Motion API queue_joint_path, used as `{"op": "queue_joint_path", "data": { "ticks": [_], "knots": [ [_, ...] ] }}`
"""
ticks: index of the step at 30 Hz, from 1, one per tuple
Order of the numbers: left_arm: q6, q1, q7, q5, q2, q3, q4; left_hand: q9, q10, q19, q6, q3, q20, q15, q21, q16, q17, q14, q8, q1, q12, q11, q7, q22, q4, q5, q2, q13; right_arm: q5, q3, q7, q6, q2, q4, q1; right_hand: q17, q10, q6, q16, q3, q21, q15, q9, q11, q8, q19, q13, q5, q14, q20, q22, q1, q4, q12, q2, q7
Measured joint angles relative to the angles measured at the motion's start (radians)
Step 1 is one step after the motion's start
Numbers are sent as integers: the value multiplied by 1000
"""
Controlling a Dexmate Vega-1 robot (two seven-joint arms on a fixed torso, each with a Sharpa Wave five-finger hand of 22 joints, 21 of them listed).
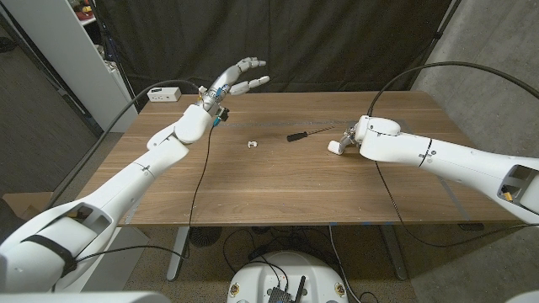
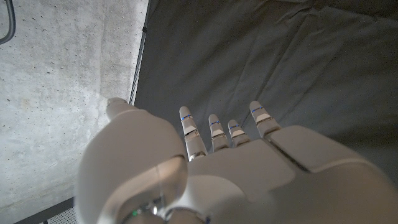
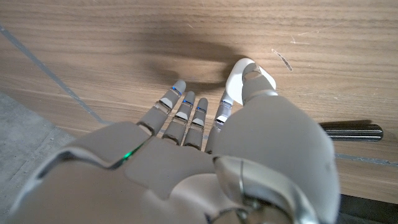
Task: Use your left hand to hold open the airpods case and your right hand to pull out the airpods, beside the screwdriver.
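- Left robot hand (image 1: pixel 238 77) is raised above the far left part of the surface (image 1: pixel 253 194), fingers spread and pointing away toward the dark curtain; it holds nothing. The left wrist view confirms this: fingers (image 2: pixel 214 134) extended and apart against the curtain.
- Right robot hand (image 1: pixel 349 137) is low at the surface on the right side. A white rounded object (image 1: pixel 337 146) sits at its fingertips; in the right wrist view the thumb lies against this white piece (image 3: pixel 239 78) with the other fingers stretched forward beside it. It looks pinched or pressed there, most likely the airpods case, though I cannot tell for certain whether it is the case or an earbud.
- Small white item (image 1: pixel 251 143) lies alone mid-surface, well apart from both hands; too small to identify.
- Screwdriver (image 1: pixel 307 134) lies between that small item and the right robot hand, long axis roughly left to right, black handle toward the small item, tip toward the right robot hand.
- Key relation: the white piece is just beside the screwdriver's tip end and at the right robot hand, so the right arm is far nearer. The left robot hand is well apart, up and behind.
- Judgement: the left arm must descend and cross toward the screwdriver before any two-handed opening can start.
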Motion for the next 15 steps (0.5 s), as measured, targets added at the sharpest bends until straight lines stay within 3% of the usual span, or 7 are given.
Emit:
{"op": "queue_joint_path", "data": {
  "ticks": [5,8,12,13,15],
  "knots": [
    [-2,9,7,0,4,-6,-8,0,-5,0,0,0,0,0,0,0,0,0,0,-2,0,-5,0,0,0,-8,2,0,18,21,-22,-12,-2,-13,-13,-10,-139,-137,-51,-7,-7,9,-59,26,0,-25,-11,0,-149,25,0,-6,1,-11,-13,14],
    [-2,16,13,0,8,-11,-16,0,-5,0,-4,0,0,31,0,0,0,5,0,-8,0,-5,-4,0,0,-13,8,0,33,48,-46,-20,-5,-27,-30,-19,-208,-203,-65,-10,-7,32,-88,34,0,-38,-16,0,-230,26,0,6,-2,-11,-24,32],
    [0,29,18,-3,12,-18,-28,0,-5,-1,-31,0,2,47,0,0,0,11,-4,-8,0,-5,-6,0,0,-21,8,0,55,103,-102,-28,-11,-56,-70,-28,-276,-300,-68,-12,-7,48,-119,36,0,-52,-25,4,-285,23,0,9,-4,-11,-36,28],
    [1,34,19,-4,14,-21,-32,0,-5,2,-49,0,6,51,0,0,0,15,-9,-6,0,-5,-5,0,0,-25,10,0,64,116,-126,-27,-12,-63,-80,-28,-283,-321,-62,-17,-7,48,-125,34,0,-54,-27,4,-285,20,0,-2,4,-10,-37,19],
    [1,38,21,-7,15,-24,-35,-4,3,17,-121,4,9,55,0,4,0,25,-16,-5,0,-8,-6,0,-4,-35,11,0,75,154,-163,-16,-15,-77,-112,-26,-284,-348,-45,-28,-7,34,-139,32,4,-58,-32,4,-271,15,0,-60,40,2,-18,4]
  ]
}}
